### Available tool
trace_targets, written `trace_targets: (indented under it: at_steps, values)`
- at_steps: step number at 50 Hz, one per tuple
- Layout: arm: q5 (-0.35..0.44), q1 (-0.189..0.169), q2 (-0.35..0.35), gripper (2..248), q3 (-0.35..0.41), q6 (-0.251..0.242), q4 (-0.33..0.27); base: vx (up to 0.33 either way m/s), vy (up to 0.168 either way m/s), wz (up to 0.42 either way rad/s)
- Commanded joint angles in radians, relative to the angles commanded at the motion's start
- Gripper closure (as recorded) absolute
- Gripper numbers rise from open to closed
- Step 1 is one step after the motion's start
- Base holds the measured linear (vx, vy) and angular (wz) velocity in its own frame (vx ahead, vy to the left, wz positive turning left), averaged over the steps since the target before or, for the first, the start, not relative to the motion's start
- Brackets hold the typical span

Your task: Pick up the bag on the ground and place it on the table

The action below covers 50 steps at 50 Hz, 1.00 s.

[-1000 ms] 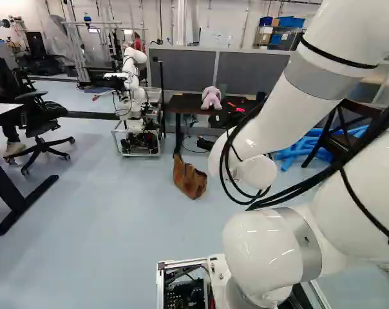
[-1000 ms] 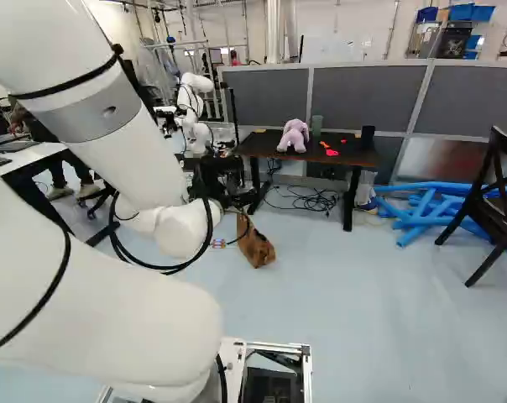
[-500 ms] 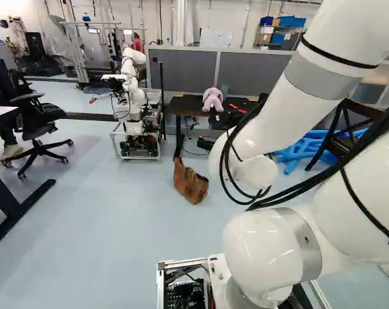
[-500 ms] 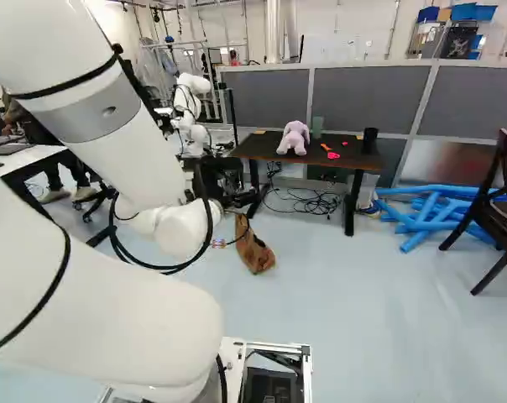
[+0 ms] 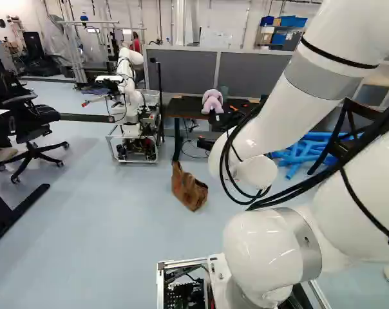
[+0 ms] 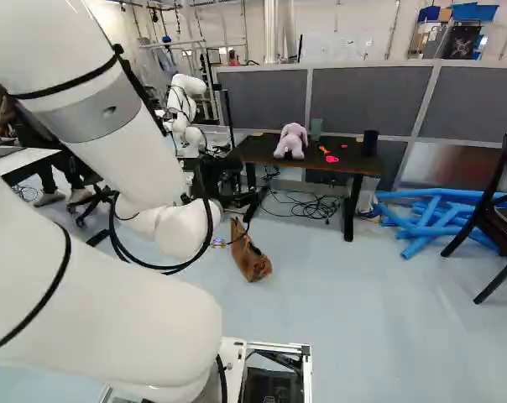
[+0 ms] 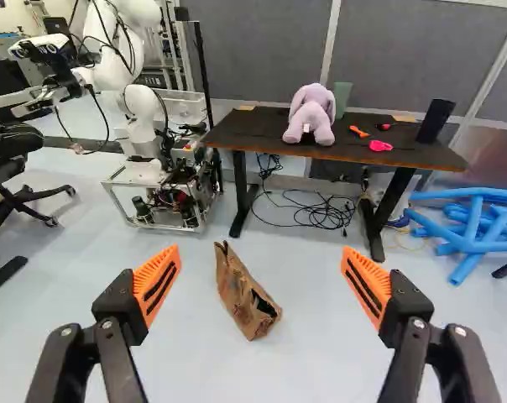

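On the pale floor, centre of the left base view, slumps a creased brown bag, dark bench beyond; the hand gapes.

Brown bag ahead of open hand

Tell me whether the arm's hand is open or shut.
Open. The hand has its orange-padded fingers wide apart, gripping nothing; the bag is on the floor beyond them.
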Motion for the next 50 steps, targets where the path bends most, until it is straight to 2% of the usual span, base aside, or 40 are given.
trace_targets:
  at_steps: [27,50]
  values:
    - [0.000,0.000,0.000,3,0.000,0.000,0.000,0.161,-0.045,0.004]
    - [0.000,0.000,0.000,3,0.000,0.000,0.000,0.182,-0.011,0.166]
